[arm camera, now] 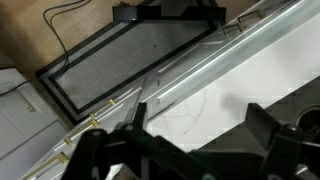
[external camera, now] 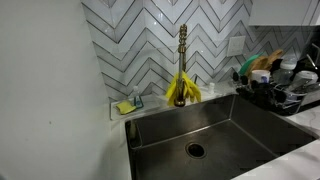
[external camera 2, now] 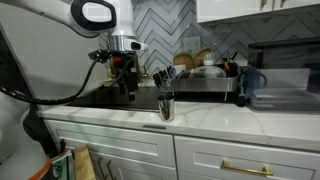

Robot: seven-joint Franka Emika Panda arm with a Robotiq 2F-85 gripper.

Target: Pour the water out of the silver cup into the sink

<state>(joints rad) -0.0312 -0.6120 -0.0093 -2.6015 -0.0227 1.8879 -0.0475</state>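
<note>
arm (external camera 2: 95, 15) reaches in from upper left, wrist pointing down
gripper (external camera 2: 127, 92) open, empty; silver cup (external camera 2: 166, 106) stands upright at centre frame, mouth up, axis vertical.

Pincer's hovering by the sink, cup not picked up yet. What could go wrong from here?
1. The open pincer is beside the silver cup, not over it; a sideways approach could knock it over and spill onto the counter instead of the sink.
2. The cup is out of the wrist view, so alignment may be off.
3. The dish rack sits close behind the cup; the arm could clip it.
</note>
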